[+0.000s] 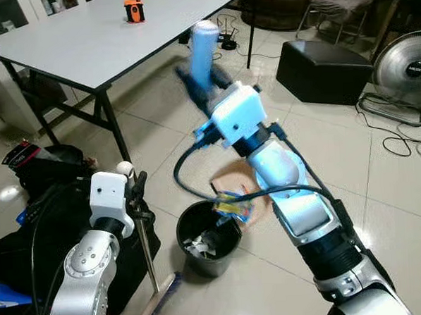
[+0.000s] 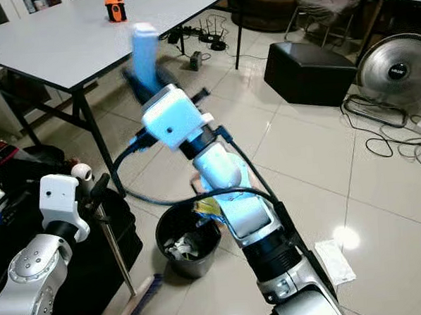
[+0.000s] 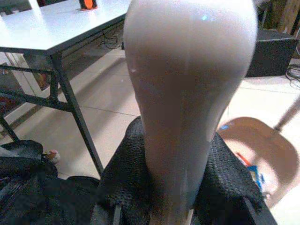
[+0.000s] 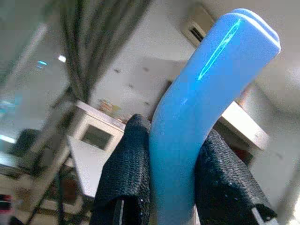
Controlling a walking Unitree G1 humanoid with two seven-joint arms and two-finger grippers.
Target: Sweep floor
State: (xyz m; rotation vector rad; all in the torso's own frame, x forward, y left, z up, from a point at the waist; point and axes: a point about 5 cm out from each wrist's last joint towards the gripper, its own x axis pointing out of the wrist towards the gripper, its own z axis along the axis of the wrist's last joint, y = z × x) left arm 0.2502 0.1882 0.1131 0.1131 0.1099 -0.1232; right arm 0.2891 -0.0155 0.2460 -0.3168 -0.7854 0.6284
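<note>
I have my right gripper (image 1: 205,76) raised in the upper middle of the left eye view, its two black fingers (image 4: 126,173) clamped on either side of the blue dustpan handle (image 1: 204,45). I hold it high and tipped because the tan dustpan (image 1: 237,188) hangs below my forearm, its lip just over the rim of the black bin (image 1: 207,235) in the lower middle of the frame; at that angle the colourful wrappers (image 1: 233,207) on it can slide down into the bin, which already holds crumpled paper.

My left gripper (image 1: 136,197), at lower left, is closed around the pale broom handle (image 3: 187,93), which the left wrist view shows pinched between the black fingers (image 3: 126,178). I keep the broom upright and to the side, its thin pole (image 1: 150,263) running down to the floor beside the bin, so it stays out of the dustpan's way while I empty it.

By my judgement the sweep is near its end: the debris is gathered and being tipped out. A white scrap (image 2: 334,260) lies on the tiles at lower right.
</note>
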